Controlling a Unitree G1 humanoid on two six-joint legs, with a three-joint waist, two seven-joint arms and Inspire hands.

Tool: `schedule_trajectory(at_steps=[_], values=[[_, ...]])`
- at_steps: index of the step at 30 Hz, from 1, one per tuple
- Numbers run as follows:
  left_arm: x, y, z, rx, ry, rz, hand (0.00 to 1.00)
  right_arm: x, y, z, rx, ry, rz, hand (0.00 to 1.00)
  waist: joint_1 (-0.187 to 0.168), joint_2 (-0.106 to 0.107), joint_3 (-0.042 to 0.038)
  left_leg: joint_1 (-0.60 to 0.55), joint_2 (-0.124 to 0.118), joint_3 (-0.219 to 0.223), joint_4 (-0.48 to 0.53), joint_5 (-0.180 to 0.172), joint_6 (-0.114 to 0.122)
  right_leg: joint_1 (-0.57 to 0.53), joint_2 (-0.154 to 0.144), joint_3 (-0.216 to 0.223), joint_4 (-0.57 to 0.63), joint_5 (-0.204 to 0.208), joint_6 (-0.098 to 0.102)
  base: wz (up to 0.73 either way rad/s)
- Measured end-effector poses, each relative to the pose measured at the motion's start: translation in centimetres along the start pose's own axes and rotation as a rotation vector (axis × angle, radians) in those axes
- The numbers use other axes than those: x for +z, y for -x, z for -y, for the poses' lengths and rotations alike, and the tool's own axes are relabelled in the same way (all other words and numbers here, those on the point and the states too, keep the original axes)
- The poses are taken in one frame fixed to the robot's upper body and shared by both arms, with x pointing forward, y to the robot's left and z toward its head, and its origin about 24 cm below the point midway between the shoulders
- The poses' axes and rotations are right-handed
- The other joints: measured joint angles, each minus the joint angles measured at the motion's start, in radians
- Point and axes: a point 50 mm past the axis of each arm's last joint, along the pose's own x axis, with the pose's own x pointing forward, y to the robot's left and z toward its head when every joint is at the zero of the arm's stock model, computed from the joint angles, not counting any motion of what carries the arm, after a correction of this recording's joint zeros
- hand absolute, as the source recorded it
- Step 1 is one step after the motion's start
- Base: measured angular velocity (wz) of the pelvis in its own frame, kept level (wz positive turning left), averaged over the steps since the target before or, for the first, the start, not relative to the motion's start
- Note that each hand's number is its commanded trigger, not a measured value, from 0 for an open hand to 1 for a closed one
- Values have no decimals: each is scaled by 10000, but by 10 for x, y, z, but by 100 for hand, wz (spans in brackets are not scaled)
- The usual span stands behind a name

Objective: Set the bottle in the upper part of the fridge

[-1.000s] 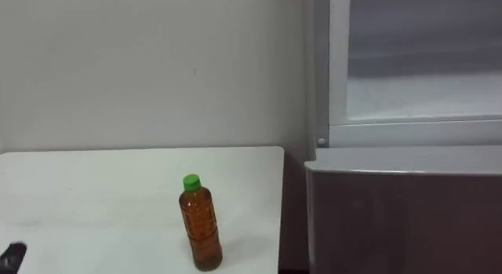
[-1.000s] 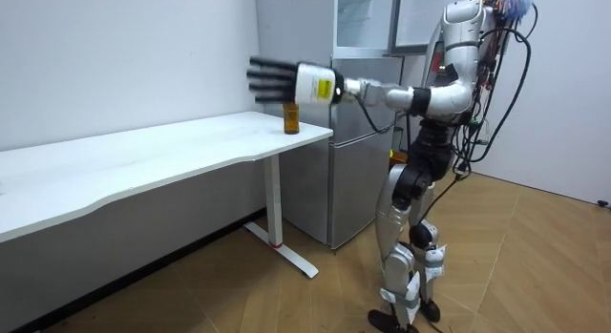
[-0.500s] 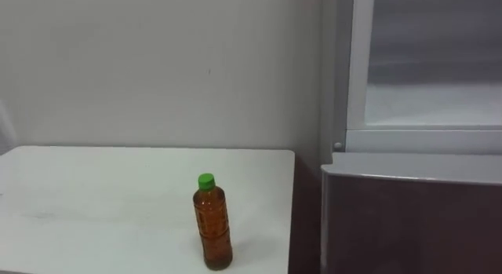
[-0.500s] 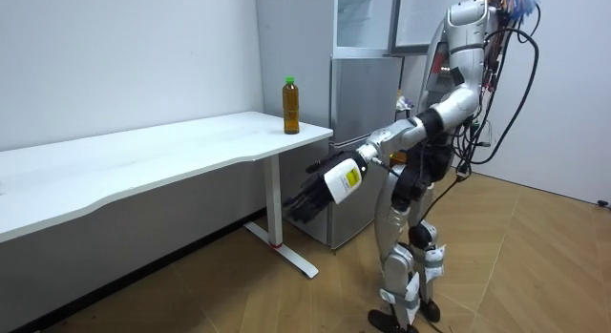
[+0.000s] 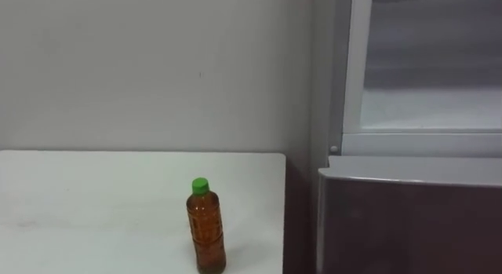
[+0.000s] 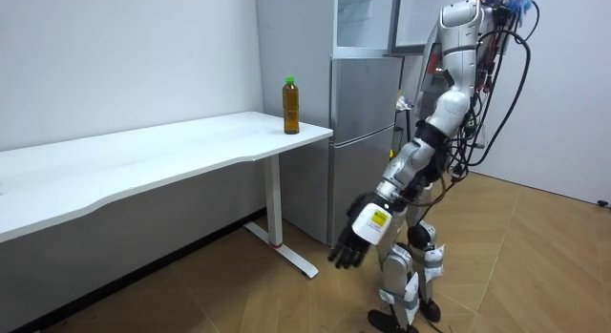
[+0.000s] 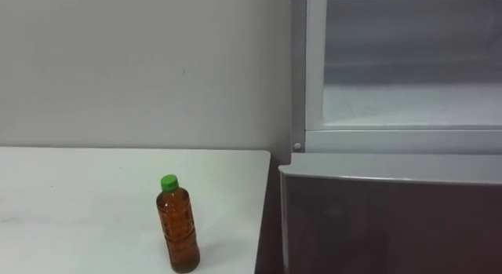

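Bottle [image 5: 206, 231] stands upright near the table's [image 5: 94, 195] fridge-side edge, ungrasped | left hand [image 6: 355, 245] hangs low, fingers loosely apart, empty | bring it up level and wrap the bottle's middle squarely, so you don't tip it | upper fridge [image 5: 427, 109] just beside.

No text readable anywhere. Bottle [image 5: 206, 231] on table [image 5: 94, 195]: label print too small to read. Yellow sticker [image 6: 373, 218] by left robot hand [image 6: 348, 249]: marks not legible.
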Motion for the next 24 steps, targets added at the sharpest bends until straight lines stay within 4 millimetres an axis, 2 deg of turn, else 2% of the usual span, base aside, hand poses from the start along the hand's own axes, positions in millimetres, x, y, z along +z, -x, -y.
schedule_trajectory(at_steps=[6, 8, 13, 18, 24], values=[[-21, 1, -7, -260, -375, -1104, 0, -2, -1, 0, -33, -174, -220, 0, -99, -38, 15, -7, -21, 82, -18, -37, 56, -7, -36, 5, -23, 23, 49, 0], [-26, 2, -8, -403, -700, -1332, 0, 0, -2, -3, 19, -272, -327, 0, -251, -72, 22, -8, -27, 75, -36, -39, 60, -11, -41, 3, -37, 22, 57, 0], [-37, 4, -2, -974, -1422, -1916, 0, 4, -4, -10, 234, -438, -362, 0, -485, -218, 86, -56, -24, 95, -52, -41, 61, -65, -34, 17, -68, 21, 60, 0], [-40, 5, 2, -1518, -1803, -2129, 0, 4, -5, -14, 326, -362, -407, 0, -588, -294, 70, -177, -25, 93, -4, -41, 61, -191, -26, 54, -34, 46, 74, -1], [-34, 4, 10, -2416, -2172, -2046, 0, 4, -5, -14, 297, -265, -417, 0, -583, -331, 80, -180, -19, 177, -6, -42, 62, -240, -17, 204, -65, 48, 74, -2]])
